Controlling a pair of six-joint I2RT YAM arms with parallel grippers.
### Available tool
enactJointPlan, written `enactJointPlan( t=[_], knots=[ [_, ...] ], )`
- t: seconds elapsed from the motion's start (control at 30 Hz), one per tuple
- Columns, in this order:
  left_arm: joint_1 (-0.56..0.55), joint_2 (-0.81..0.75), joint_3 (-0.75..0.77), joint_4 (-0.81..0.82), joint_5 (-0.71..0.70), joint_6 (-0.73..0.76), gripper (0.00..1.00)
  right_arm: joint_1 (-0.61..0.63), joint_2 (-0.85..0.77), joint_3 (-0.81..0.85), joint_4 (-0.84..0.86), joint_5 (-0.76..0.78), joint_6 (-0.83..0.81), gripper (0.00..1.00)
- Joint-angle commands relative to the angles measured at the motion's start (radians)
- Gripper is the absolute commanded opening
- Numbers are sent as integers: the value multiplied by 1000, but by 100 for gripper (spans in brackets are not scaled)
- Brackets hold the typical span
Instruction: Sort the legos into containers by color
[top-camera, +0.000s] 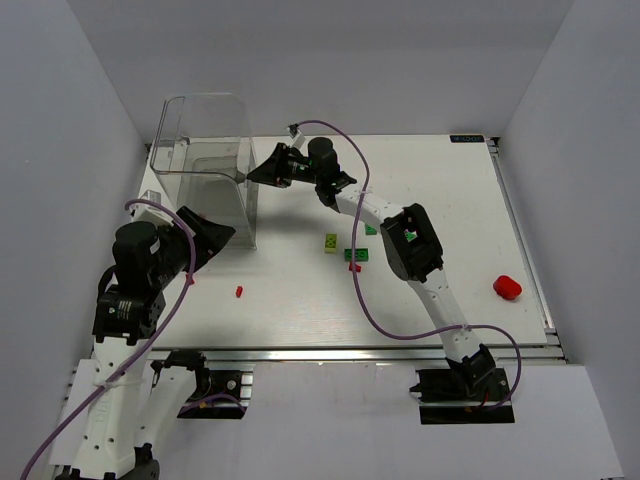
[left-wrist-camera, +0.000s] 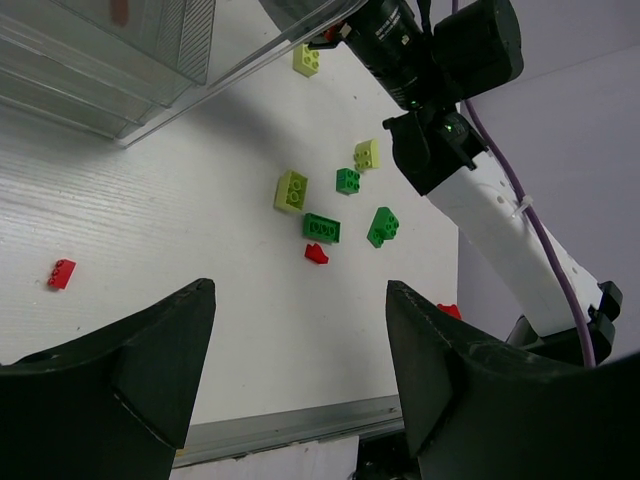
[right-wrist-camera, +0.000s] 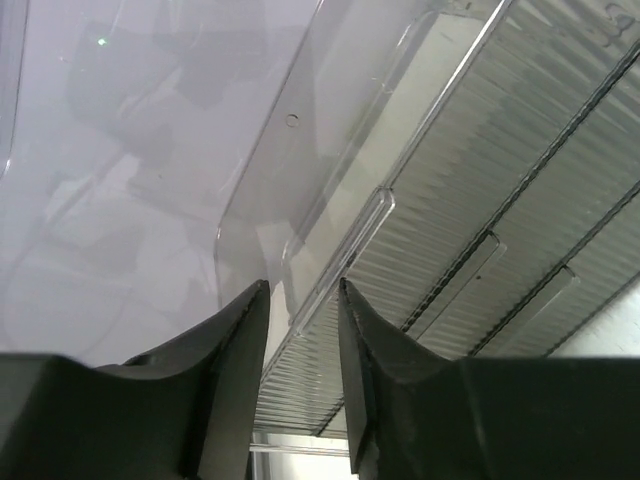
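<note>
On the white table (top-camera: 450, 200), the left gripper (left-wrist-camera: 300, 290) hangs spread wide and empty near a small red lego (top-camera: 239, 291). Yellow-green, green and red legos (top-camera: 357, 254) cluster mid-table. Farther back, the right gripper (right-wrist-camera: 303, 290) meets the rim of the clear bin (top-camera: 200, 130), fingers narrowly apart; I cannot tell whether they pinch its wall. Pale walls (top-camera: 90, 100) enclose everything.

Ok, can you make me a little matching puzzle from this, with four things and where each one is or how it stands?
Things:
1. left end effector
2. right end effector
3. clear bin
4. largest red piece

Places or states:
A. up at the bin's rim
B. back left of the table
C. alone near the table's right edge
D. wide open, holding nothing

Pairs: 1-D, 2-A, 3-B, 4-C
</note>
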Motion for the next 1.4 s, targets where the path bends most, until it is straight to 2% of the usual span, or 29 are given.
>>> enactJointPlan(
  t=[0.0,0.03,0.1,0.2,0.4,0.63,0.67,0.7,0.8,0.97,1.23,1.37],
  knots=[
    [-1,9,44,4,17,-7,79,21,10,-7,99,-27,32,39],
    [-1,13,47,6,22,-7,79,21,8,-7,101,-24,35,24],
    [-1,19,51,7,25,-8,79,19,8,-10,99,-20,44,13],
    [-1,21,51,13,28,-13,79,19,11,-9,110,-23,42,5],
    [-1,16,36,30,36,-22,79,6,-2,-35,145,-29,44,0],
    [-1,16,16,62,44,-31,79,-17,-33,-51,136,-33,38,0],
    [-1,18,16,66,48,-31,79,-20,-35,-58,130,-27,47,5],
    [-1,16,16,67,50,-33,79,-19,-38,-62,122,-23,50,15],
    [-1,19,21,63,53,-31,79,-16,-21,-62,112,-16,52,24],
    [-11,21,38,43,51,-28,79,-10,7,-1,107,-3,67,28],
    [-11,22,35,40,54,-37,79,-4,8,-25,144,-10,114,38],
    [-11,33,33,44,67,-42,79,-2,22,-21,173,-9,131,38]
  ],
)
